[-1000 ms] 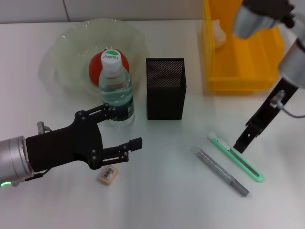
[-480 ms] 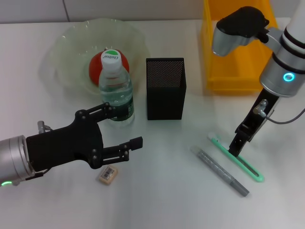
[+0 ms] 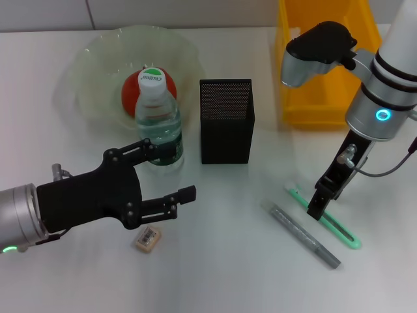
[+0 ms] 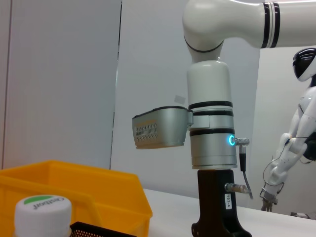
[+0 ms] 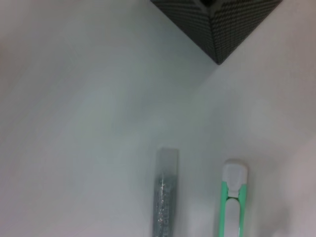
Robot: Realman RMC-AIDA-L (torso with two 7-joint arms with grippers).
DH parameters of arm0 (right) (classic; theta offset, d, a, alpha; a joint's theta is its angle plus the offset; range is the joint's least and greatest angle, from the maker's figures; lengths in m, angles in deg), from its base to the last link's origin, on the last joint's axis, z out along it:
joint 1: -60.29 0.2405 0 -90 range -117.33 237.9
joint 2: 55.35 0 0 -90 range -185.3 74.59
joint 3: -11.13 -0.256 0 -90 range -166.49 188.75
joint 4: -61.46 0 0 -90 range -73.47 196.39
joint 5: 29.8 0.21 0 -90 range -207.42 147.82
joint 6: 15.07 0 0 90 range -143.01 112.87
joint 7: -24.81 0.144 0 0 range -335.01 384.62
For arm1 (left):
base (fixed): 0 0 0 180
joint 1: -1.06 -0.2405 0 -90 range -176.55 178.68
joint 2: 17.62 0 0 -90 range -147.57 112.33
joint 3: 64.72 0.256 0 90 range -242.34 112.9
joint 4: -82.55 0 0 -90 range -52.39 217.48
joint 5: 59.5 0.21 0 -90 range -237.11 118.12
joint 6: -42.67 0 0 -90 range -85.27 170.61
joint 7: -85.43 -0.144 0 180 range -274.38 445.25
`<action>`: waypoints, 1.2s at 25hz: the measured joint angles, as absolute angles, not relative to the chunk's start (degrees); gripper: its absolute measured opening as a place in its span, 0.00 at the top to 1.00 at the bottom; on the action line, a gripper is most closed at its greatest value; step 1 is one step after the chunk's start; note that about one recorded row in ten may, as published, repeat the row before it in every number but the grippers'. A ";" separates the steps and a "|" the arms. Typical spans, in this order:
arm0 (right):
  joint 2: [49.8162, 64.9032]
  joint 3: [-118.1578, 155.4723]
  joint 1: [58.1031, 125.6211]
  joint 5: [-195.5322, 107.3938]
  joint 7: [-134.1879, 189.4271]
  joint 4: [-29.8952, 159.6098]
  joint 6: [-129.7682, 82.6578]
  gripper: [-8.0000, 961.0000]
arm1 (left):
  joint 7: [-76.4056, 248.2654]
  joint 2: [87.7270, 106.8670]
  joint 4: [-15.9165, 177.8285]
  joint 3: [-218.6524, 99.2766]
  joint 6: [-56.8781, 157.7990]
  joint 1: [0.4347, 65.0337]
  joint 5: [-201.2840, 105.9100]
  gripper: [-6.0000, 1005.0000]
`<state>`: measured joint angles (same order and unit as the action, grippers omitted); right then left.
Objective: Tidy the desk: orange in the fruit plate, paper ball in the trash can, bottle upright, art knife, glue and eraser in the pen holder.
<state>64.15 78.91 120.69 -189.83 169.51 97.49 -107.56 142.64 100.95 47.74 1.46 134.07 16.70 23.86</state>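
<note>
**Right gripper at the art knife; left gripper spread near the eraser**

The art knife (image 3: 322, 218), green and white, is seen lying flat on the desk (image 3: 228, 274) toward its near right corner. The glue (image 3: 301, 235), a grey stick, lies just beside it on the left, roughly parallel and apart from it. In the right wrist view the capped ends of the knife (image 5: 232, 202) and the glue (image 5: 165, 197) are shown side by side, with a corner of the pen holder (image 5: 217, 22) beyond them.

The right gripper (image 3: 316, 207) is lowered onto the middle of the knife; its fingers are partly spread, but whether the knife is touched cannot be told.

The pen holder (image 3: 226, 121), a black mesh box, stands upright near the desk's middle. The bottle (image 3: 158, 124) is placed upright just left of it, at the near rim of the fruit plate (image 3: 98, 65), and the orange (image 3: 133, 91) is seen in the plate behind the bottle. A yellow bin (image 3: 326, 72) stands at the far right corner.

The eraser (image 3: 148, 238) lies near the front edge, left of the middle. The left gripper (image 3: 171, 173) is held above the desk with its fingers spread wide, nothing between them; the eraser lies just below its lower finger (image 3: 169, 203), and the upper finger reaches to the bottle's base.

In the left wrist view the right arm (image 4: 210, 128), the bottle cap (image 4: 42, 212) and the bin (image 4: 84, 192) are shown.
</note>
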 joint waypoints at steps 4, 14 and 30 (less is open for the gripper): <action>64.21 78.91 120.71 -189.77 169.51 96.92 -106.81 0.36 | 142.64 100.98 47.94 1.46 133.59 16.88 23.86 0.20; 64.27 78.89 120.75 -189.11 168.95 95.56 -105.30 0.44 | 142.09 100.96 49.06 1.46 133.27 17.58 23.88 0.20; 64.42 78.89 121.91 -189.10 168.90 93.04 -103.63 0.58 | 141.00 101.03 49.81 1.46 133.16 17.65 23.91 0.20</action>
<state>64.42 78.89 121.91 -189.10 168.90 93.04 -103.63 141.00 101.03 49.81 1.46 133.16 17.65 23.91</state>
